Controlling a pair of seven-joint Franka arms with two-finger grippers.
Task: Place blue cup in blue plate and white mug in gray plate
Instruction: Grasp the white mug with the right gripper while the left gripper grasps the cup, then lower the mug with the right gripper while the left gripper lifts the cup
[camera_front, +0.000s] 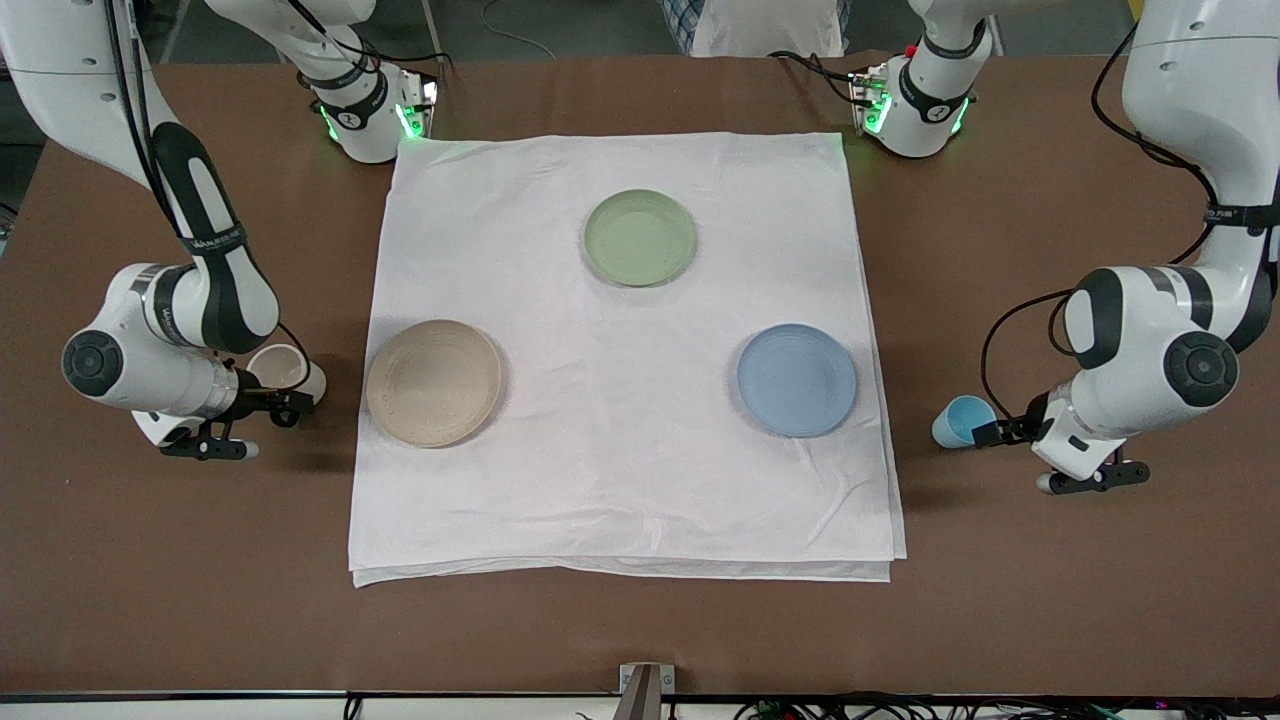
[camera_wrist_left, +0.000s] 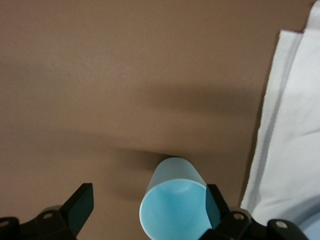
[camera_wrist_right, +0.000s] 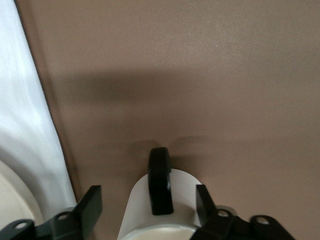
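The blue cup (camera_front: 962, 420) sits on the brown table off the cloth, beside the blue plate (camera_front: 797, 380) toward the left arm's end. My left gripper (camera_front: 987, 432) is open above it. In the left wrist view the cup (camera_wrist_left: 172, 210) lies between the fingers, nearer one finger (camera_wrist_left: 214, 204) than the other. The white mug (camera_front: 285, 368) sits off the cloth beside the gray plate (camera_front: 433, 382). My right gripper (camera_front: 272, 402) is open around it. In the right wrist view the mug (camera_wrist_right: 185, 200) shows its dark handle (camera_wrist_right: 160, 181) turned up.
A white cloth (camera_front: 620, 450) covers the middle of the table and carries the plates. A green plate (camera_front: 639, 237) lies on it nearer the robots' bases. Bare brown table (camera_front: 1000, 600) runs round the cloth. The cloth's edge shows in both wrist views.
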